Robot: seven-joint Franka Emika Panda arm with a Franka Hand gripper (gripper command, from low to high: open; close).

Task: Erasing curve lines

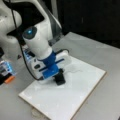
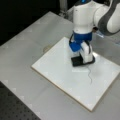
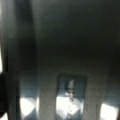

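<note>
A white board (image 1: 65, 100) (image 2: 60, 72) lies on the grey table. In both front views my gripper (image 1: 59, 76) (image 2: 82, 58) points down over the board, shut on a black block eraser (image 1: 60, 80) (image 2: 78, 61) held above the board. In a front view the curve lines (image 2: 90, 75) show as one thin dark squiggle running from beside the eraser toward the view's bottom. A faint trace of the curve lines (image 1: 75, 70) lies just right of the gripper. The wrist view is dark and blurred, with only pale glare at its bottom.
The grey table (image 2: 30, 45) surrounds the board. A blue-lit device (image 1: 6, 68) and an orange item (image 1: 10, 79) sit at a front view's left. A black perforated surface (image 2: 15, 107) borders the table. The arm's body (image 2: 110, 17) rises behind the board.
</note>
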